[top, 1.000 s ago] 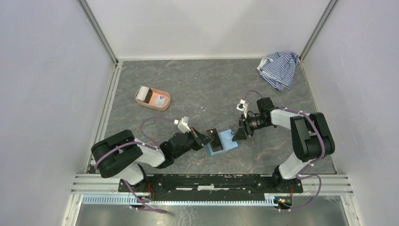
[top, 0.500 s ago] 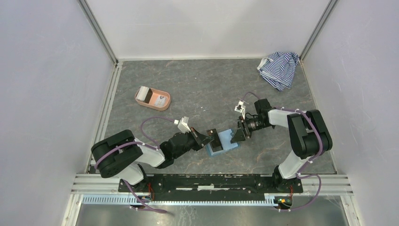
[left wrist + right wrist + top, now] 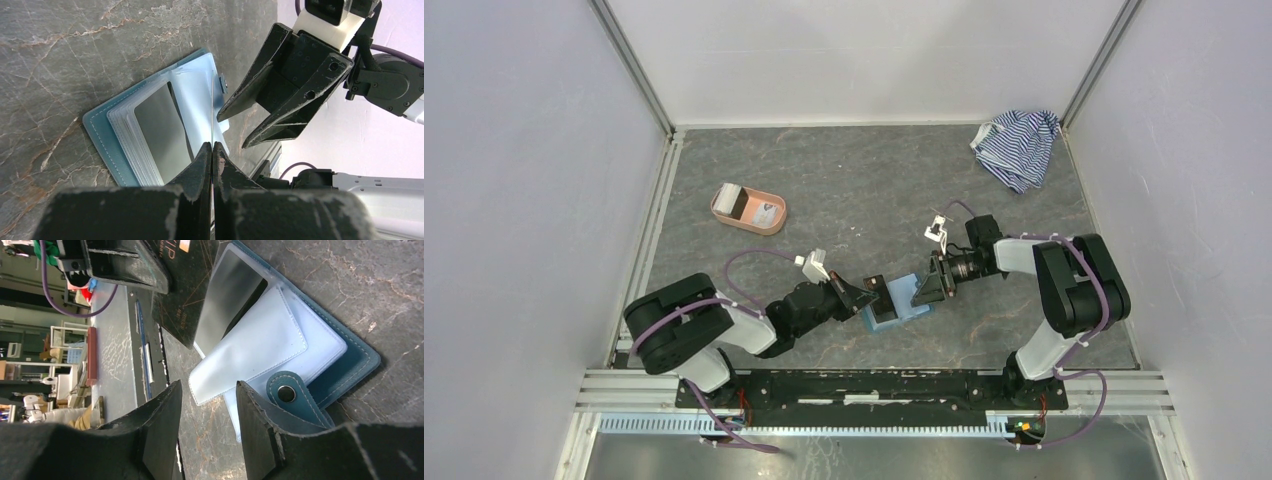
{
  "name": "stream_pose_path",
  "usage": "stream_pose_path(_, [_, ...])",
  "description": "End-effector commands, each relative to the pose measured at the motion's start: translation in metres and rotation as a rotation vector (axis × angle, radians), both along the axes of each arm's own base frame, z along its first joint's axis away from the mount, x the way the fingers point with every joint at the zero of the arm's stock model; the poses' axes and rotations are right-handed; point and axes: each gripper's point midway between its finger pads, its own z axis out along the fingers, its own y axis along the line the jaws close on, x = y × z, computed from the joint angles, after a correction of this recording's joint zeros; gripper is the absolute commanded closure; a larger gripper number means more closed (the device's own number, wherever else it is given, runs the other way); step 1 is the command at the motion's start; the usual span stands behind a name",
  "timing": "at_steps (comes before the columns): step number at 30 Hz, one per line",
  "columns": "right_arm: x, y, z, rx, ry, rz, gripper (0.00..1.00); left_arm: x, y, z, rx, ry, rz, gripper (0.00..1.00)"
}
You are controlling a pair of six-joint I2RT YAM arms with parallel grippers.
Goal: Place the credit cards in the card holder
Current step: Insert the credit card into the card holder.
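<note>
The teal card holder [image 3: 912, 296] lies open on the table, its clear sleeves fanned out [image 3: 260, 335] and its snap tab [image 3: 286, 393] turned up. A grey credit card [image 3: 160, 125] sits in one sleeve. My left gripper [image 3: 212, 145] is shut on a dark credit card [image 3: 182, 285], held edge-on over the sleeves. My right gripper [image 3: 206, 390] is open at the holder's right edge. One finger rests by the snap tab, and a sleeve corner lies just ahead of the gap. More credit cards [image 3: 767, 212] lie in the pink tray.
The salmon-pink oval tray [image 3: 724, 212] stands at the back left of the table. A blue-and-white striped cloth [image 3: 1016, 148] is bunched in the back right corner. White walls close in the table on three sides.
My right gripper has edged left and nearer to the card holder's right side. The left gripper and its card have hardly moved.
</note>
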Motion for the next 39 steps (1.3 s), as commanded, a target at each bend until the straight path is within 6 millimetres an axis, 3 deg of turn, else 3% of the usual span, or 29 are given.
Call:
stream_pose_path(1, [0.003,0.009,0.011,0.09,0.027,-0.004,0.49,0.004,-0.003,0.01,-0.061,-0.005,0.026,0.98])
stream_pose_path(8, [-0.003,0.013,0.025,0.182,0.061,0.038,0.48,0.005,-0.004,0.01,-0.064,-0.004,0.025,0.98])
stream_pose_path(12, [-0.005,0.014,0.029,0.202,0.038,0.071,0.39,0.005,-0.005,0.008,-0.061,0.0,0.024,0.98])
stream_pose_path(22, [0.007,0.008,0.006,0.041,-0.001,0.008,0.33,0.004,-0.011,0.002,-0.07,0.01,0.006,0.98])
stream_pose_path(27, [0.005,0.012,0.021,0.11,-0.022,0.025,0.22,0.005,-0.015,0.002,-0.079,0.012,-0.002,0.98])
stream_pose_path(35, [-0.01,0.017,0.051,0.289,0.002,0.119,0.21,0.005,-0.021,0.0,-0.083,0.013,-0.016,0.98])
stream_pose_path(39, [-0.014,0.018,0.045,0.266,0.006,0.137,0.21,0.005,-0.019,0.0,-0.083,0.013,-0.01,0.98])
